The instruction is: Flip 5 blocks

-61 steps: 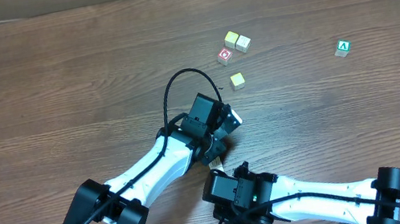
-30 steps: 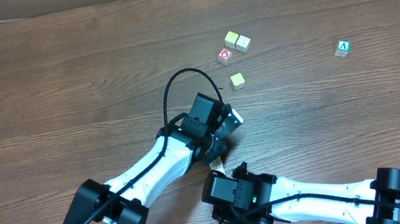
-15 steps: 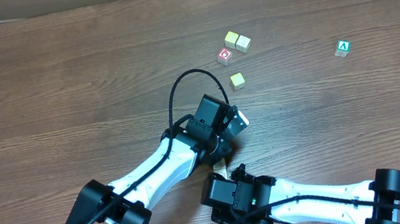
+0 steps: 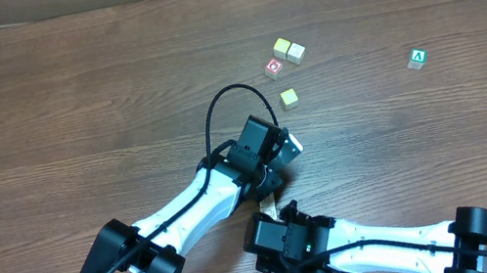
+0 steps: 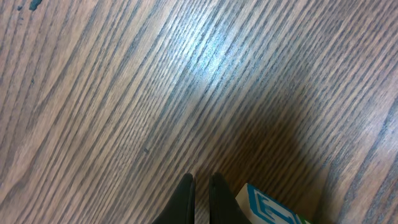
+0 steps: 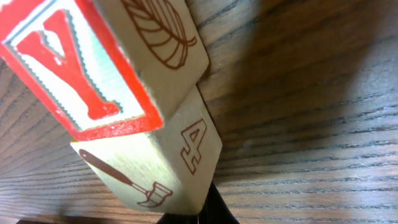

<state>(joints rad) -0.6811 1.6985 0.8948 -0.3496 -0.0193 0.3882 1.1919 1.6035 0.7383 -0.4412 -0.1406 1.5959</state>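
By the clenched right gripper (image 6: 200, 213), two touching blocks (image 6: 93, 62) — obscured overhead, left gripper (image 5: 200, 186) clenched too.

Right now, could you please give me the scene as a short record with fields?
left gripper: shut, empty, beside a blue-lettered block on the table
right gripper: shut, tip just below the 4 block
right wrist view: Y block touching the 4 block
overhead, far side: red-faced block, yellow pair, single yellow cube, close together
off to the right: green A cube, alone
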